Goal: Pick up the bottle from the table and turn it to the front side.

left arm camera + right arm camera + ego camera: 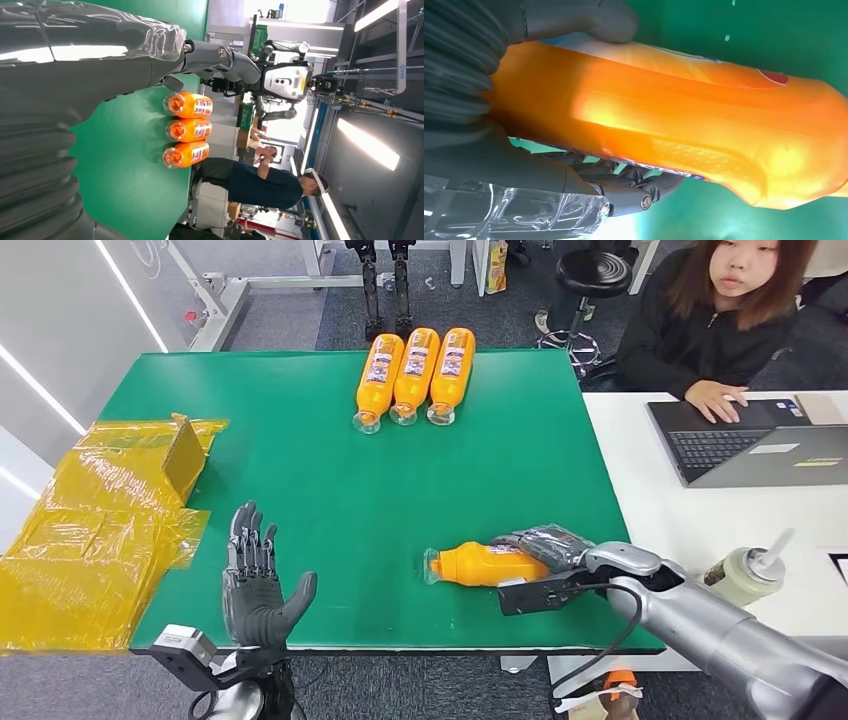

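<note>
I see right hand (548,545) clamped around orange bottle (487,564), bottle on its side on green table (300,440) near front edge. Left hand (256,575) raised, fingers apart, holding nothing.

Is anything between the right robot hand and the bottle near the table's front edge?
Nothing visible. The right robot hand is already wrapped around the lying orange bottle, as the right wrist view confirms. The green table around it is bare; the three other bottles lie far off.
</note>
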Controlling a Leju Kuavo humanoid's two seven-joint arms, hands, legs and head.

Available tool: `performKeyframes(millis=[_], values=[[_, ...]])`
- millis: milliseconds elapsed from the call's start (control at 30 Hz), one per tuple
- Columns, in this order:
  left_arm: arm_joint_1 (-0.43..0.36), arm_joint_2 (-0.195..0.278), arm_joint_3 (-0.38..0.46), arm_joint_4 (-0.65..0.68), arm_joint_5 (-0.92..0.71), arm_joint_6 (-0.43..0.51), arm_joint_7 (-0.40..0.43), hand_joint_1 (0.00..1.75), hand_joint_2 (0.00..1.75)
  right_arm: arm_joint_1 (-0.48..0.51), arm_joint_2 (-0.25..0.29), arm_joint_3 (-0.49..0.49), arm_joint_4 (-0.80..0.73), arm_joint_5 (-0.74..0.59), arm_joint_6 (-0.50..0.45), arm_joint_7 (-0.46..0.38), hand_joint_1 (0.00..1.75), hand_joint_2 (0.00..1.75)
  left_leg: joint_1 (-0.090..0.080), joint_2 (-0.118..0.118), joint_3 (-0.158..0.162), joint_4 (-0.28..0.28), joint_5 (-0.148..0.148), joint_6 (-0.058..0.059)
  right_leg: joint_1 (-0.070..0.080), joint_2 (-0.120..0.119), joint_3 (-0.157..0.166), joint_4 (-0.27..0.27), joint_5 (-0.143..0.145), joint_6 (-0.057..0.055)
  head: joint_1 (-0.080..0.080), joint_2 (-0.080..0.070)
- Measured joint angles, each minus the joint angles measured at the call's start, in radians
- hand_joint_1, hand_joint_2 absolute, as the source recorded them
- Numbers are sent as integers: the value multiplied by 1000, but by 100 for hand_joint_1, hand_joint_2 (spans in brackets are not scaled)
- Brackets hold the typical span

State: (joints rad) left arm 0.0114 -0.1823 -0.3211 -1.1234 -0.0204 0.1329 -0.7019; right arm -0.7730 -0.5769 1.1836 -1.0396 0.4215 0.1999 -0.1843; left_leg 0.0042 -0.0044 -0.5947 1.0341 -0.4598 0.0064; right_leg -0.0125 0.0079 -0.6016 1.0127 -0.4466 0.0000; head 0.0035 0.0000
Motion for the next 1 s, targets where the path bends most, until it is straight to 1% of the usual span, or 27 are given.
performKeyframes(millis=[133,300,400,500,600,700,800,867,933,1000], values=[[0,-1,2,0,-8,-4,0,0,175,53,-7,-70,-72,46,-67,13,175,175,0,-1,-2,0,0,0,0,-1,-2,0,0,0,0,0],[3,-7,2,-1,-28,-4,0,0,175,131,-34,-217,-241,101,-149,30,175,175,0,-3,-4,0,1,0,0,-2,-3,0,0,0,0,0],[7,-8,3,-3,-43,-7,0,0,175,194,-48,-321,-357,155,-170,28,175,175,0,-4,-5,0,0,0,0,-3,-4,0,-1,0,0,0],[7,-13,4,-6,-55,-17,0,0,175,249,-40,-395,-434,212,-171,20,175,175,0,-4,-5,0,-1,-1,0,-3,-4,0,-2,0,0,0],[4,-19,5,-8,-48,-43,3,0,175,288,-14,-441,-471,240,-178,4,175,175,0,-4,-6,0,-1,-1,0,-3,-5,0,-2,-1,0,0],[3,-28,5,-8,15,-119,20,0,175,317,32,-467,-475,270,-192,-21,175,175,0,-4,-5,-1,-1,-1,0,-3,-4,1,-2,-1,0,0],[3,-38,2,-8,125,-225,55,0,175,338,86,-472,-461,284,-206,-44,175,175,0,-3,-5,-1,-1,-1,0,-3,-5,1,-2,-1,0,0],[3,-45,0,-8,194,-279,78,0,175,348,118,-472,-449,280,-214,-60,175,175,0,-4,-5,0,-1,-1,0,-3,-5,1,-2,-1,0,0],[1,-52,-5,-8,244,-313,93,0,175,357,146,-472,-436,278,-225,-76,175,175,0,-4,-5,0,-1,-1,0,-3,-5,1,-2,-1,0,0],[-2,-56,-11,-8,262,-322,97,0,175,369,171,-472,-427,277,-236,-89,175,175,0,-4,-5,-1,-1,-1,0,-3,-5,1,-2,-1,0,0]])
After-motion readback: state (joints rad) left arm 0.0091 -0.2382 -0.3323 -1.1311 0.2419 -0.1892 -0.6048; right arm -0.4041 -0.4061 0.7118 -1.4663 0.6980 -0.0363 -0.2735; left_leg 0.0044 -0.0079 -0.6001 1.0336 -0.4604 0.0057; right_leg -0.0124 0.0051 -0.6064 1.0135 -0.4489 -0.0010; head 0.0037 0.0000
